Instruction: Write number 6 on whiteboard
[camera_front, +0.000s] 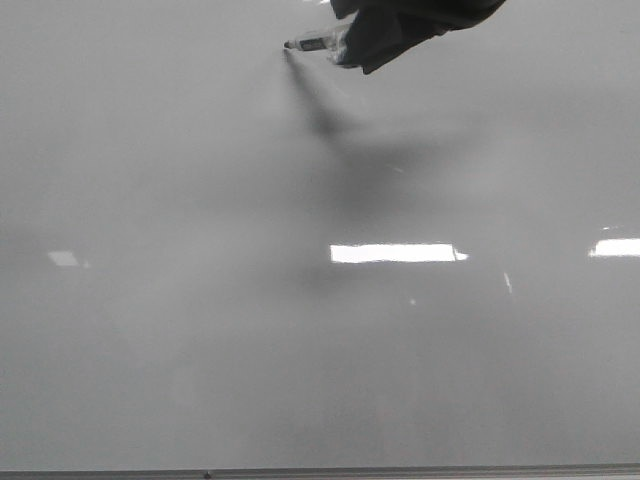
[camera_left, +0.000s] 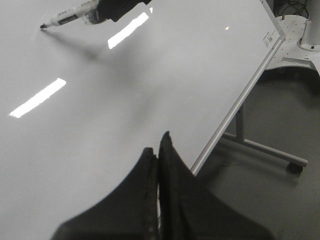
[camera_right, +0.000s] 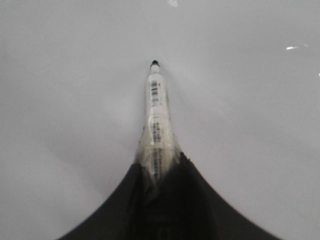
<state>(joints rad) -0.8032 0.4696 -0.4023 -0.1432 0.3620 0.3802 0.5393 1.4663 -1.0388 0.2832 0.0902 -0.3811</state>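
Front view: you have one whiteboard (camera_front: 200, 330) filling the frame and one marker (camera_front: 318, 43) near the far edge, long axis roughly level, tip pointing left, clamped in the right gripper (camera_front: 365, 45). Left wrist view: one left gripper (camera_left: 158, 152), its fingers pressed together on nothing, over the board's framed edge; one marker far across. Right wrist view: one marker, tip pointing away from the fingers, at the board surface.

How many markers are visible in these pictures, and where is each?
1. The marker is held in the right gripper, its tip close to the whiteboard near the far edge. No other marker shows.
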